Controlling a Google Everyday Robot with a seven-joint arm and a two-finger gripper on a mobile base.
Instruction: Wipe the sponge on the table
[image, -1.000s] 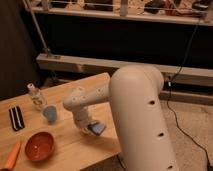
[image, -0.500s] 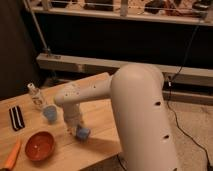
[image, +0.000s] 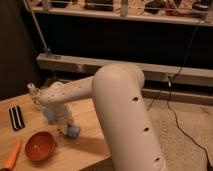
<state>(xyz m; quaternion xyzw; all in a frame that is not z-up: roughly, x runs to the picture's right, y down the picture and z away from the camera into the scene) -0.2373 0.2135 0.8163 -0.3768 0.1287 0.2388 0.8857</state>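
Where the light-brown wooden plank desk (image: 87, 145) came nearest the camera, a slim orange carrot-like piece (image: 12, 156) lay at its near left corner. A round orange-brown bowl (image: 40, 145) sat just to the right of it. A little farther in and right of the bowl, the small light-blue soft rectangular sponge (image: 74, 131) was held just above the desk top. The robot's hand (image: 68, 129) reached down onto the sponge from the left, its two fingers closed narrowly on it. The thick white perforated arm (image: 125, 110) filled the near right side and bent left to that hand. Behind the wrist, a rounded pale-blue cup (image: 49, 116) showed partly, and a black-and-white striped flat object (image: 17, 118) lay near the left edge. Farther still, a small clear bottle (image: 34, 93) stood upright by the far edge. Beyond the desk, a black cable (image: 175, 107) trailed over the speckled floor (image: 185, 135) toward a long pale rail (image: 165, 74).
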